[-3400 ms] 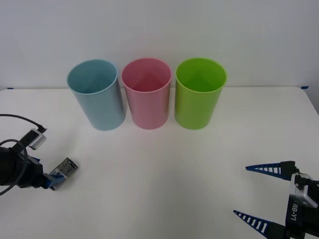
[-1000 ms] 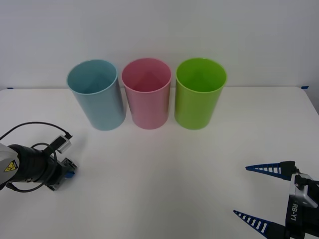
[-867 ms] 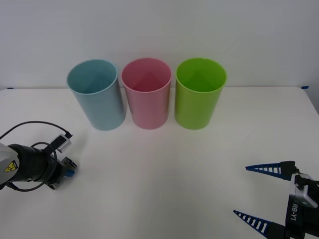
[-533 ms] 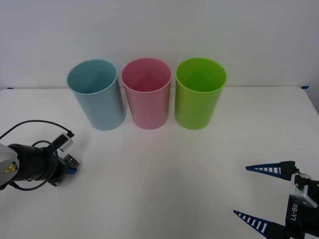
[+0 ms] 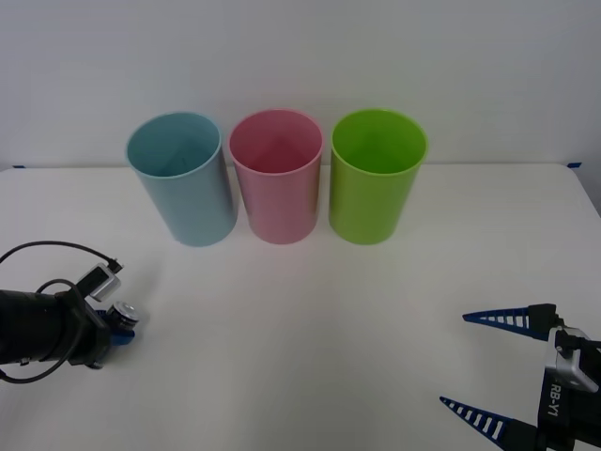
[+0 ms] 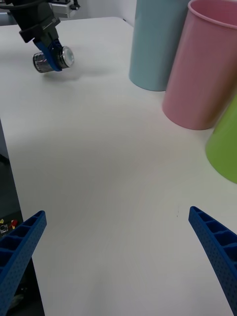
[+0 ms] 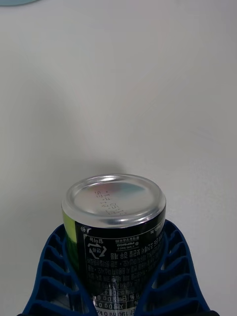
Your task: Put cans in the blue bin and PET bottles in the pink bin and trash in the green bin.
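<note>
My left gripper (image 5: 111, 326) is shut on the small black can (image 5: 122, 315) at the table's left side. The can's silver end (image 7: 114, 198) faces away from the wrist, and the blue fingers (image 7: 48, 269) clasp its sides. From the right wrist the can (image 6: 51, 57) appears just above the table. The blue bin (image 5: 183, 178), pink bin (image 5: 277, 177) and green bin (image 5: 377, 177) stand upright in a row at the back, blue nearest the can. My right gripper (image 5: 455, 361) waits open at the front right, nothing between its fingers.
The white table (image 5: 310, 310) stretches bare between the can and the bins. A black cable (image 5: 56, 249) loops over the left arm. Seen from the right wrist, the table's near edge (image 6: 11, 173) drops off beside the right gripper (image 6: 117, 212).
The left gripper closed on the can that lay on the table, then drew back slightly left and turned, so the can's silver end now shows. The right arm stayed still.
</note>
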Robot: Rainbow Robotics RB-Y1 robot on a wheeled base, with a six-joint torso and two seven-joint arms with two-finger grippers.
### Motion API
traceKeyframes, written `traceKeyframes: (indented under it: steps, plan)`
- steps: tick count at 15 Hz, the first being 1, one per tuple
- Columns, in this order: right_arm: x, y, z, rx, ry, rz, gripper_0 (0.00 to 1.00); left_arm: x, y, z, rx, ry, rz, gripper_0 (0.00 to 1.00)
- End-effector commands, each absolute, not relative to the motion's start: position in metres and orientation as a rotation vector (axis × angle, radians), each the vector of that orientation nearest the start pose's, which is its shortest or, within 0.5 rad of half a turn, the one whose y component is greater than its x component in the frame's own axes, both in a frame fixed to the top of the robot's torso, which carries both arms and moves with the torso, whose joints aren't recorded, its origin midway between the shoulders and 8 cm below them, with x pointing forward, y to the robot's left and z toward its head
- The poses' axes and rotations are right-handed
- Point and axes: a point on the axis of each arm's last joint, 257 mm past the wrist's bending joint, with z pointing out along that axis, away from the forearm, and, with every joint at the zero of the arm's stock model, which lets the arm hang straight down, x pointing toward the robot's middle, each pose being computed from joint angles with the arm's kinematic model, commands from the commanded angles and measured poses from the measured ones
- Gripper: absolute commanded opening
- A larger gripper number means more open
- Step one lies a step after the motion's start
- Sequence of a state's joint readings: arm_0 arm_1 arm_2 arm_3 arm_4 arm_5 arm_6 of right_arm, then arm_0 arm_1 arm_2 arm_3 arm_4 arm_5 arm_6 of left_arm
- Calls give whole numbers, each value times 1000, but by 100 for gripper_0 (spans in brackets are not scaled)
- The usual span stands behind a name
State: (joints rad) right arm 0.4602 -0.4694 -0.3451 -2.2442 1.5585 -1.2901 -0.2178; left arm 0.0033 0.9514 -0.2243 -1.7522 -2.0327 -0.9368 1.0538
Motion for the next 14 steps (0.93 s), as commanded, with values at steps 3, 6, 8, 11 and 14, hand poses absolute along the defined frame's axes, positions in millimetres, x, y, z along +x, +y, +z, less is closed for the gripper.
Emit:
traceKeyframes:
  steps: [3, 6, 8, 11, 14]
  plan:
    - [283, -199, -206, -1223, 1649, 424, 100, 376, 299, -322, 890, 2307, -258, 0]
    - [283, -199, -206, -1223, 1649, 424, 100, 371, 283, -305, 872, 2238, -360, 0]
    - [283, -199, -206, -1223, 1649, 424, 100, 372, 275, -289, 862, 2174, -391, 0]
    - [283, -199, -206, -1223, 1649, 424, 100, 381, 262, -254, 810, 2057, -449, 0]
    - [283, -199, -206, -1223, 1649, 424, 100, 387, 256, -214, 783, 1905, -489, 0]
